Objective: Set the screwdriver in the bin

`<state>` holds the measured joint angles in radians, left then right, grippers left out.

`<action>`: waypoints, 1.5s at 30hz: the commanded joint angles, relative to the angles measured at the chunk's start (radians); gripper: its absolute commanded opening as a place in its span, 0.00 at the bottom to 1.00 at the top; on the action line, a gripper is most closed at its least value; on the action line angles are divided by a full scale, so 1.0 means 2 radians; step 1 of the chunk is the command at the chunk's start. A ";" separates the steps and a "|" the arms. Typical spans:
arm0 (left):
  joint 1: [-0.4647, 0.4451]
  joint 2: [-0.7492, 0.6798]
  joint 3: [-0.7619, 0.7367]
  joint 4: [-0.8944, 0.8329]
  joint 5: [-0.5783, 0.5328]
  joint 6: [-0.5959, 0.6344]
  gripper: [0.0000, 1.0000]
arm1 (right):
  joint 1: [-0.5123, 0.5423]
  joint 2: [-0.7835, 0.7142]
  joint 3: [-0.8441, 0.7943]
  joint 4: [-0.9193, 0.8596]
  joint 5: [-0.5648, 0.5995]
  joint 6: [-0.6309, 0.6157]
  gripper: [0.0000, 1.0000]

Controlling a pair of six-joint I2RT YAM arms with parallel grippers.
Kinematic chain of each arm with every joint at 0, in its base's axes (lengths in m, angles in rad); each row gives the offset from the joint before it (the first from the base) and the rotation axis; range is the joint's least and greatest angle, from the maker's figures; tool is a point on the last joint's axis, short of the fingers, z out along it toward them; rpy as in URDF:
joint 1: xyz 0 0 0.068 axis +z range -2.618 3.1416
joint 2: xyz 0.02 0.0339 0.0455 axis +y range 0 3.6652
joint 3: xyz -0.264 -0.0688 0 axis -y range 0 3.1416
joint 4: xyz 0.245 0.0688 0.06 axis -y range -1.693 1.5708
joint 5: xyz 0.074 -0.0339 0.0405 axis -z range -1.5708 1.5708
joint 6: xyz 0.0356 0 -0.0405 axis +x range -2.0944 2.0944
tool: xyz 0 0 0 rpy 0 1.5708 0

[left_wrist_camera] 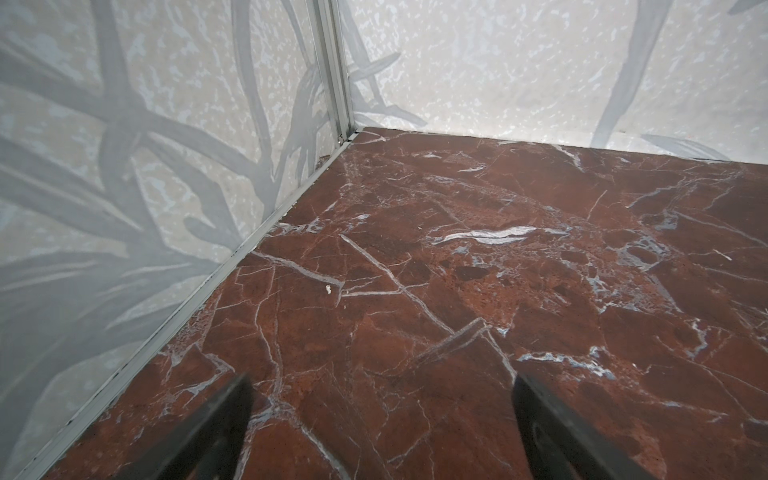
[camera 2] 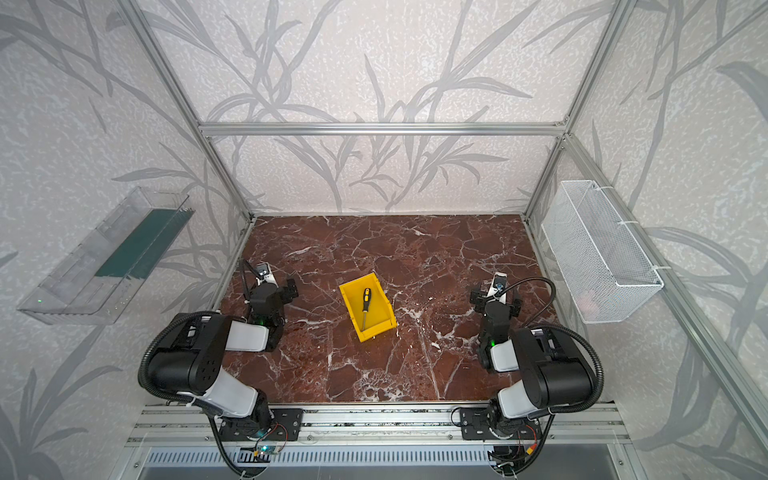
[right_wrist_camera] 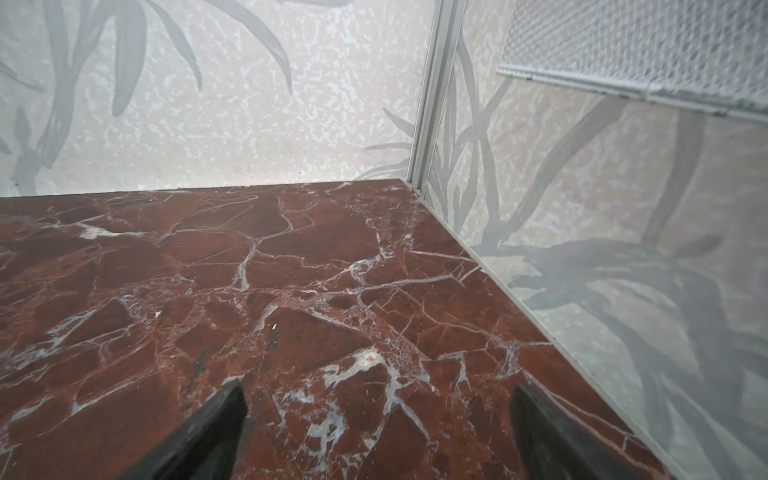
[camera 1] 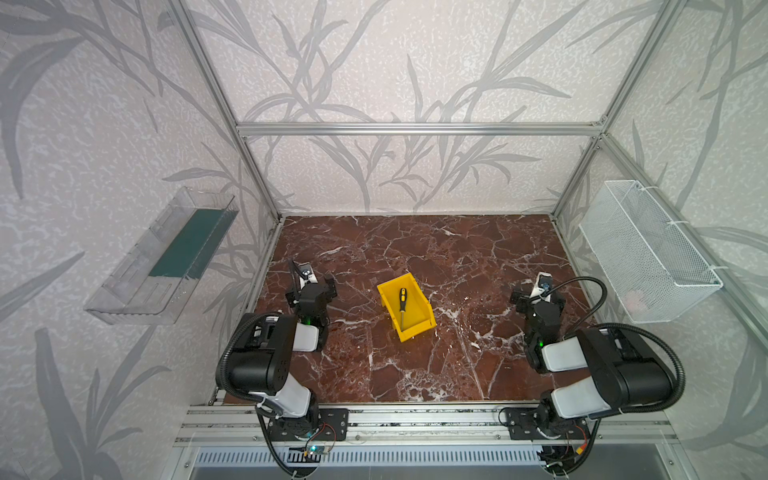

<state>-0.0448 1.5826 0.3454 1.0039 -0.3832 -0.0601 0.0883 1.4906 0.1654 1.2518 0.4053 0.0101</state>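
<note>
The yellow bin (camera 1: 420, 308) (camera 2: 381, 306) stands near the middle of the red marble table in both top views. The screwdriver (camera 1: 402, 300) (camera 2: 365, 300), black-and-yellow handle and thin silver shaft, lies inside it with the handle toward the back. My left gripper (camera 1: 312, 289) (left_wrist_camera: 380, 380) hovers to the left of the bin, open, with only bare marble between its fingers. To the right of the bin my right gripper (camera 1: 539, 291) (right_wrist_camera: 378, 386) is also open and holds nothing. Neither wrist view shows the bin or the screwdriver.
A clear plastic tray with a green base (camera 1: 166, 257) hangs on the left wall. A white wire mesh basket (camera 1: 648, 253) (right_wrist_camera: 623, 45) hangs on the right wall. Aluminium frame posts (left_wrist_camera: 334, 70) stand at the back corners.
</note>
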 commanded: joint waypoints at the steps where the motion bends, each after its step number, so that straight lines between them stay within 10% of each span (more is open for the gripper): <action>1: -0.001 0.000 0.007 0.007 -0.002 0.007 0.99 | -0.008 -0.011 0.043 -0.090 -0.072 0.032 0.99; 7: -0.002 0.000 0.007 0.007 -0.002 0.008 0.99 | 0.000 0.034 0.106 -0.163 -0.159 -0.024 0.99; 45: -0.001 0.000 0.007 0.006 -0.002 0.008 0.99 | 0.002 0.045 0.100 -0.134 -0.160 -0.030 0.99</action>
<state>-0.0448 1.5826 0.3454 1.0039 -0.3832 -0.0601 0.0917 1.5723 0.3710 0.9604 0.0940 -0.0463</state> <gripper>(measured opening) 0.989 0.991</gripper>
